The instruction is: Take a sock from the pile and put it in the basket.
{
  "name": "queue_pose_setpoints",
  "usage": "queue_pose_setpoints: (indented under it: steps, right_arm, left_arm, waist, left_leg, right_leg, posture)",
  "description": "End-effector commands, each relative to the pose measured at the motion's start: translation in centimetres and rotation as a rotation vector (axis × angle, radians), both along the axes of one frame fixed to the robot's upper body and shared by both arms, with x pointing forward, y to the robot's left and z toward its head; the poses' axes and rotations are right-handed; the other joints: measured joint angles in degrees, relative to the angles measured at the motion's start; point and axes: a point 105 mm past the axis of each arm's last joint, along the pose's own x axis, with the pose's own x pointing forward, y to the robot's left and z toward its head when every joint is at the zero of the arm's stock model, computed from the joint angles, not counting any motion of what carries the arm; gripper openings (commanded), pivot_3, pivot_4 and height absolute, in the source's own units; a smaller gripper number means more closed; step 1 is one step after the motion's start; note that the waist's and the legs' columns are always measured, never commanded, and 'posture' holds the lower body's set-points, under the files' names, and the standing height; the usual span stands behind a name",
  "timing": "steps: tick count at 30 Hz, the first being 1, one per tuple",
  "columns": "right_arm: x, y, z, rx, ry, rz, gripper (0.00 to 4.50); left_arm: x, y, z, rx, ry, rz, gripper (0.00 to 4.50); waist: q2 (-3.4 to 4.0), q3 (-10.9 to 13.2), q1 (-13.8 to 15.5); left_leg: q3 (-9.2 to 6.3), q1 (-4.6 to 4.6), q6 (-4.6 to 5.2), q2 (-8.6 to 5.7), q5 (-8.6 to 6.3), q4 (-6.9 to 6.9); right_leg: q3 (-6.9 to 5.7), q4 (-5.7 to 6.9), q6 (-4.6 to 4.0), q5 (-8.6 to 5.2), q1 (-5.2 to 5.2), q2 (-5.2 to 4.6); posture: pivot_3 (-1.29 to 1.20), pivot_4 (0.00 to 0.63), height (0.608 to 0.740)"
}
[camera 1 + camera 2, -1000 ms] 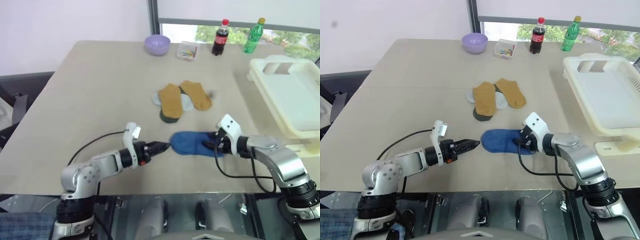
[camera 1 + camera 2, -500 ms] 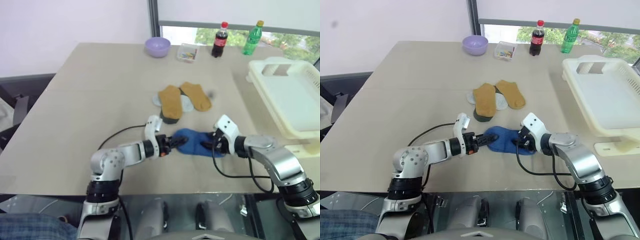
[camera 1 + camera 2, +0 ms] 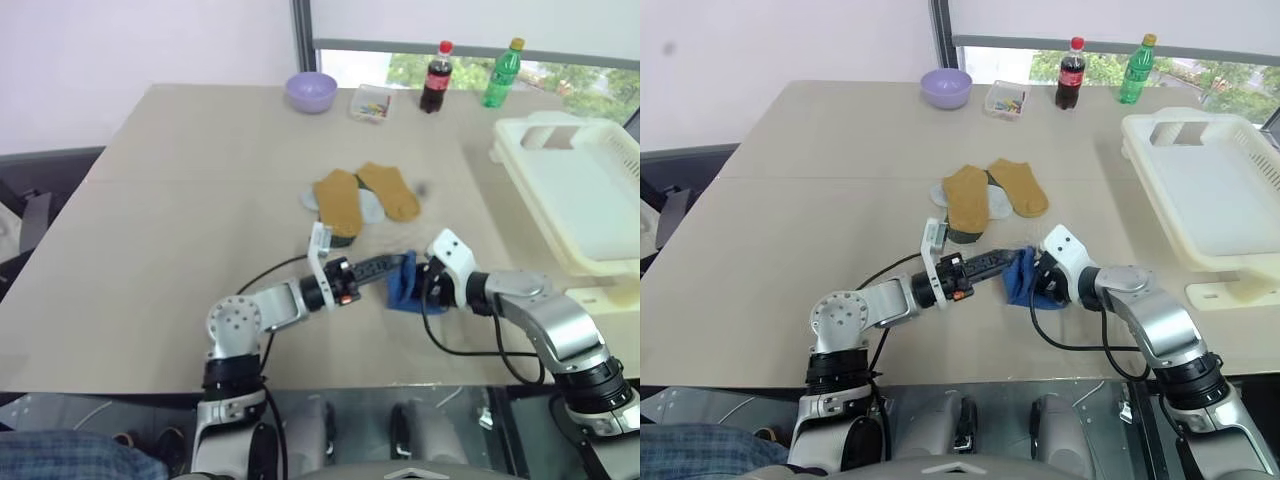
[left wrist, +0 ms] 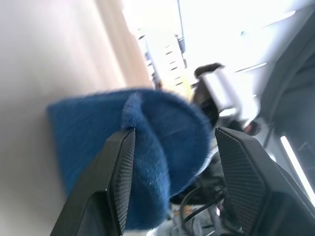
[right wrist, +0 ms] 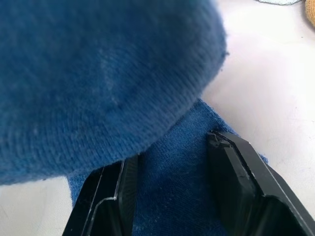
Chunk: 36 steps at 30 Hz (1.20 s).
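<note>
A royal blue sock (image 3: 1023, 278) lies near the table's front edge, folded up into a short hump between my two grippers. My left gripper (image 3: 1008, 260) points level at it from the left, open, with its fingers (image 4: 120, 182) against the raised fold of the blue sock (image 4: 98, 128). On the sock's right end sits my right gripper (image 3: 428, 285), open, its fingers (image 5: 236, 182) straddling flat blue fabric (image 5: 98, 73). The pile (image 3: 355, 200) of mustard, pale and dark socks lies just behind. The cream basket (image 3: 580, 190) stands at the right edge.
A purple bowl (image 3: 311, 90), a small clear box (image 3: 372, 102), a cola bottle (image 3: 436, 75) and a green bottle (image 3: 505, 72) line the table's far edge. Black cables trail from both wrists across the table's front.
My left gripper has swung to the right and risen a little, pushing the blue sock's left end up and over towards the right gripper. The right gripper has kept still.
</note>
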Motion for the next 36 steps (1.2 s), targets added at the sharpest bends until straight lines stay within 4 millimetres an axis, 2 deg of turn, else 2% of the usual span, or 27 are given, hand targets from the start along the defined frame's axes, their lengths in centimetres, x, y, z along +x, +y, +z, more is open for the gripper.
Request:
queue_pose_setpoints:
  steps: [1,5,13,18,23,27,31,36]
  right_arm:
    - [-0.3,-0.3,-1.5,-0.026,0.058,-0.019,2.26]
    - [-0.3,-0.5,-1.2,-0.025,0.053,-0.021,2.26]
    - [-0.7,-1.8,0.9,-0.033,0.013,-0.027,2.26]
    - [-1.4,-3.2,2.7,-0.04,0.0,-0.031,2.26]
    - [-2.6,-5.4,3.9,-0.026,0.029,-0.044,2.26]
    - [-2.6,-7.1,3.1,-0.062,0.054,-0.105,2.26]
    - [-3.0,-5.8,2.0,-0.08,0.051,-0.064,2.26]
    - [-2.4,-5.1,4.0,-0.021,-0.085,-0.029,2.26]
  left_arm:
    - [0.1,0.0,0.8,-0.035,-0.016,-0.004,2.76]
    - [-0.1,-0.2,0.4,-0.027,-0.01,-0.008,2.76]
    - [-0.3,-1.0,0.6,-0.048,-0.014,-0.022,2.76]
    - [0.0,-1.2,0.7,-0.056,-0.013,-0.019,2.76]
    - [0.1,-1.8,0.7,-0.066,-0.01,-0.035,2.76]
    - [0.2,-2.6,0.7,-0.08,-0.003,-0.061,2.76]
    - [0.1,-2.9,0.3,-0.053,-0.003,-0.081,2.76]
    - [0.4,-1.0,0.3,-0.028,-0.024,-0.036,2.76]
  waist:
    - [-0.03,0.0,0.0]
    - [-0.07,0.1,0.0]
    - [-0.01,0.2,0.3]
    - [0.03,0.2,0.5]
    - [0.05,0.3,0.5]
    - [0.03,0.4,0.5]
    - [0.03,0.4,0.4]
    - [0.07,0.4,0.3]
  left_leg:
    - [-0.01,0.0,0.0,0.0,0.0,0.0]
    - [-0.01,0.0,0.0,0.0,0.0,0.0]
    - [-0.11,-0.17,-0.01,-0.01,-0.01,-0.09]
    - [-0.36,-0.91,-0.2,-0.1,0.14,-0.07]
    - [-0.38,-0.96,-0.14,-0.12,0.1,-0.08]
    - [-0.43,-0.94,0.08,-0.12,-0.03,-0.07]
    - [-0.49,-0.92,0.09,-0.12,-0.03,-0.05]
    - [-0.51,-0.9,0.01,-0.09,0.02,-0.05]
  right_leg:
    - [-0.01,0.0,0.0,0.0,0.0,0.0]
    - [-0.01,-0.01,0.0,0.0,-0.01,0.0]
    - [-0.12,-0.27,-0.01,0.01,-0.03,-0.07]
    - [-0.31,-0.54,-0.02,0.04,-0.39,-0.07]
    - [-0.54,-0.62,0.0,0.03,-0.37,-0.02]
    - [-0.59,-0.61,0.02,0.03,-0.34,0.04]
    - [-0.62,-0.59,0.03,0.03,-0.31,0.08]
    - [-0.6,-0.55,0.26,0.15,-0.32,0.17]
  posture:
    - [0.0,0.15,0.733]
    - [0.0,0.15,0.733]
    - [0.0,0.15,0.733]
    - [0.0,0.15,0.733]
    - [0.0,0.15,0.733]
    - [0.0,0.15,0.733]
    - [0.0,0.15,0.733]
    - [0.0,0.15,0.733]
